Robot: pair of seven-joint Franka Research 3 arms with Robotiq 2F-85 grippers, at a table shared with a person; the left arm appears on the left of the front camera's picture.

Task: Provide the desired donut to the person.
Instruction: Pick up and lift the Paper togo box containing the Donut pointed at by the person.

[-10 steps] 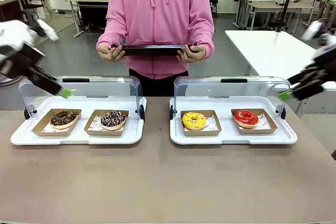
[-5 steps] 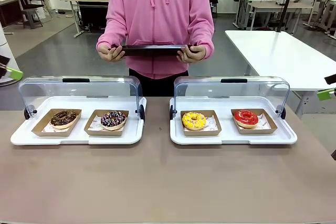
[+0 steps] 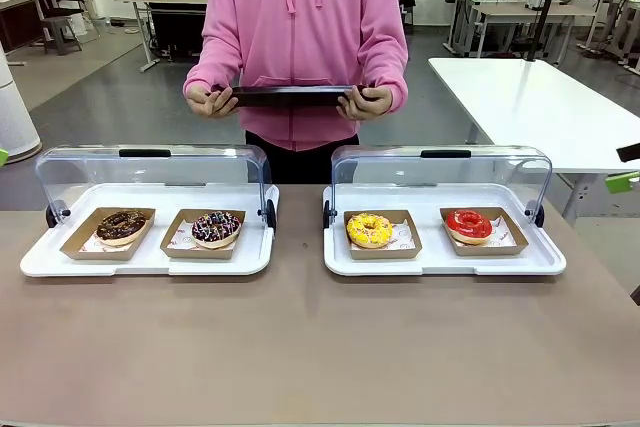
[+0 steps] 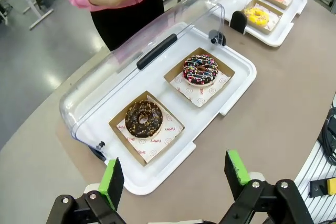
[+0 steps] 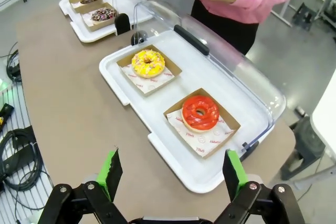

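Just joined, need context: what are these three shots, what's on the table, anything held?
Two robot arms face a person in a pink hoodie across a table. The front view looks across from the robot's side. The others are wrist cameras; at each bottom edge is that arm's green-padded end effector: left end effector, right end effector, both open, empty. Two white trays, clear lids raised: the left tray holds a chocolate donut and a sprinkled donut, the right tray a yellow donut and a red donut. The person holds a dark board.
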